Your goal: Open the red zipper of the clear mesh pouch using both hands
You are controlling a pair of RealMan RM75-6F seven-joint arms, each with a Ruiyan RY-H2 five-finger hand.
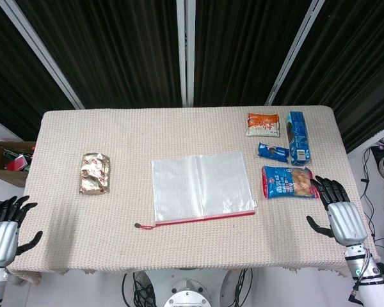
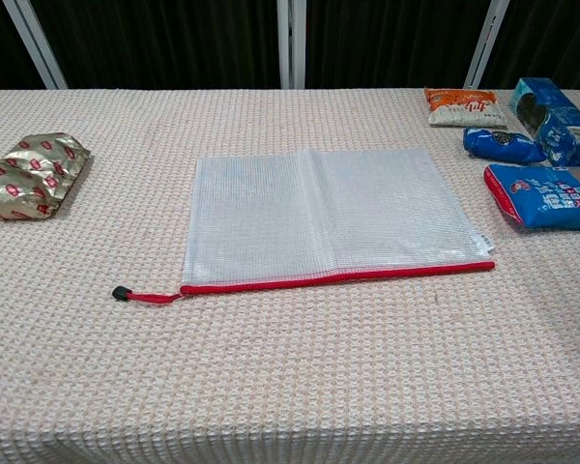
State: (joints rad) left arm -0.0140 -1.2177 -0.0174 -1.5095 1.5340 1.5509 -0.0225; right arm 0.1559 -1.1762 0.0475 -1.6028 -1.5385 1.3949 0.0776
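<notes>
The clear mesh pouch (image 1: 201, 187) (image 2: 331, 217) lies flat in the middle of the table. Its red zipper (image 1: 208, 218) (image 2: 338, 277) runs along the near edge, with a red cord and black pull tab (image 1: 137, 226) (image 2: 122, 293) at the left end. My left hand (image 1: 5, 225) hovers off the table's left front corner, fingers spread, holding nothing. My right hand (image 1: 338, 211) is at the right front edge, fingers apart and empty, well clear of the pouch. Neither hand shows in the chest view.
A crumpled gold and red packet (image 1: 94, 173) (image 2: 31, 176) lies left of the pouch. Snack packs sit at the right: an orange one (image 1: 263, 124), a blue box (image 1: 297, 137), a small blue pack (image 1: 272, 152), a larger blue pack (image 1: 288, 182). A cardboard box (image 1: 9, 157) stands off the left side.
</notes>
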